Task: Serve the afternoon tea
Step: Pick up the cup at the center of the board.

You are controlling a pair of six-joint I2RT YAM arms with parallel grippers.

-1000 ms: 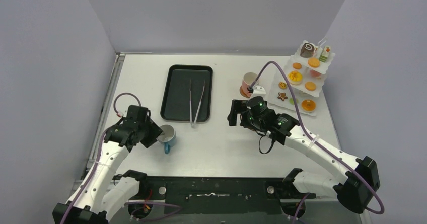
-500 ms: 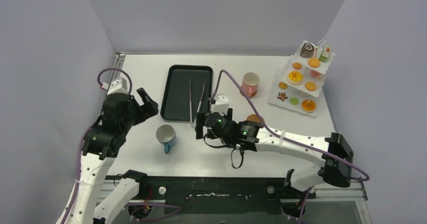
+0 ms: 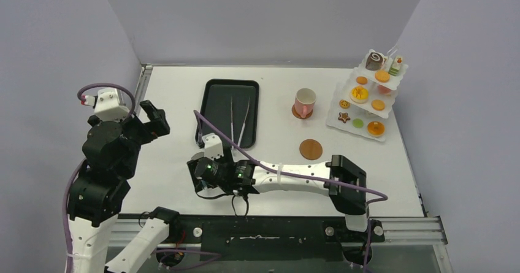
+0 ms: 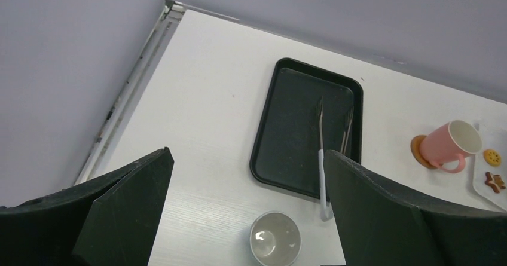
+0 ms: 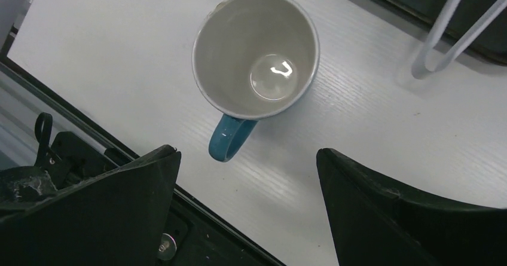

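Right wrist view: right gripper (image 5: 246, 158) spread wide, grasping nothing; blue cup (image 5: 256, 54) upright on desk (image 5: 370, 134) just below it. Left gripper (image 4: 247, 155) released, empty, raised off to side. Pink cup (image 4: 451, 146) on coaster (image 4: 418, 148). Second coaster (image 3: 311, 148) bare, well apart from right gripper. Pastries (image 3: 360, 93) on tiered stand (image 3: 338, 121). Blue cup likely left to place.

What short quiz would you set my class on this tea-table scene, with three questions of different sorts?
1. True or false: the pink cup stands on a coaster.
2. What lies in the black tray?
3. The open right gripper hangs over: A the black tray; B the blue cup; C the pink cup.
Key: 1 true; 2 the tongs; 3 B.
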